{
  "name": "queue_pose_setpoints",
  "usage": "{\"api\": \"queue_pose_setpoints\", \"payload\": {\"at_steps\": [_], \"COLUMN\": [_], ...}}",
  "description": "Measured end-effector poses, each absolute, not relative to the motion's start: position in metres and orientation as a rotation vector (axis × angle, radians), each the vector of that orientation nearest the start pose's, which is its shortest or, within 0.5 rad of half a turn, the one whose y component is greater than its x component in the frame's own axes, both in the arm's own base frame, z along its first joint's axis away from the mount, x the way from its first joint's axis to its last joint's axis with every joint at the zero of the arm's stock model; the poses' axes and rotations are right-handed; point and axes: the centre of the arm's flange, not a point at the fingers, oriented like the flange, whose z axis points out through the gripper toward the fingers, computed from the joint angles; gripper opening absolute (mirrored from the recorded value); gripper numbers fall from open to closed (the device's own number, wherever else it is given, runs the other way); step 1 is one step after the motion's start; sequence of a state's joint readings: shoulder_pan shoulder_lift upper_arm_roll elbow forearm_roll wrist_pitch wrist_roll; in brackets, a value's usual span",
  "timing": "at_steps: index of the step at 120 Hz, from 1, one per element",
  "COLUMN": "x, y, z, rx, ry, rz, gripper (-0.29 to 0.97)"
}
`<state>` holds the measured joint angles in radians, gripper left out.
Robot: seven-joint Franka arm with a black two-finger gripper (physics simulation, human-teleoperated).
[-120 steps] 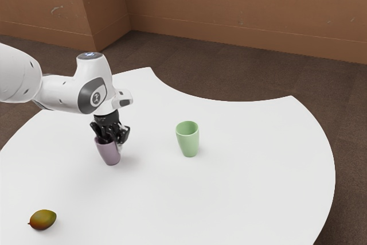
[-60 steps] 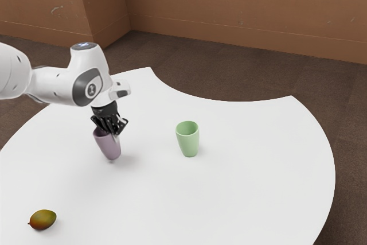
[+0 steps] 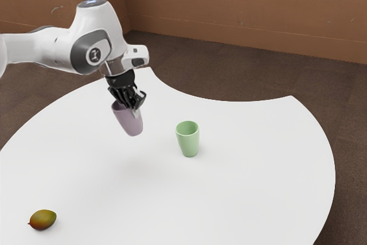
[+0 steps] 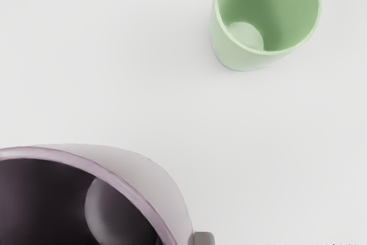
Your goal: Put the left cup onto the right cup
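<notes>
Grips the purple cup (image 3: 128, 120) at its rim with the black gripper (image 3: 127, 100), fingers clamped on the cup wall. Holds it in the air above the white table (image 3: 258, 187), tilted, base toward the exterior view's right. Pale mauve outside, darker inside, handleless, tapering to a rounded base. Up and to the exterior view's left of the green cup (image 3: 187, 138), itself upright on the table, mouth open. In the wrist view, purple cup (image 4: 143, 176) close under the hand, green cup (image 4: 258, 32) apart. Mango (image 3: 42, 219) far off near the table's edge.
</notes>
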<state>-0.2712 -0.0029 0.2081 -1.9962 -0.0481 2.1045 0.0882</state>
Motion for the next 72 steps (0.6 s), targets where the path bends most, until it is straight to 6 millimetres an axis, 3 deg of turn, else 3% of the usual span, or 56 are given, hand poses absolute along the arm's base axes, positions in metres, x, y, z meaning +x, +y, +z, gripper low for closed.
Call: {"api": "queue_pose_setpoints", "payload": {"at_steps": [17, 31, 53, 72], "x": [0.57, 0.582, 0.618, 0.637], "y": [-0.077, -0.105, -0.096, -0.113], "z": [0.505, 0.521, 0.521, 0.517], "rx": [-3.151, -3.133, -3.119, -3.11], "ry": [0.333, 0.412, 0.389, 0.432], "rz": [-0.174, -0.156, -0.132, -0.129], "gripper": [-0.11, -0.11, -0.11, -0.11]}}
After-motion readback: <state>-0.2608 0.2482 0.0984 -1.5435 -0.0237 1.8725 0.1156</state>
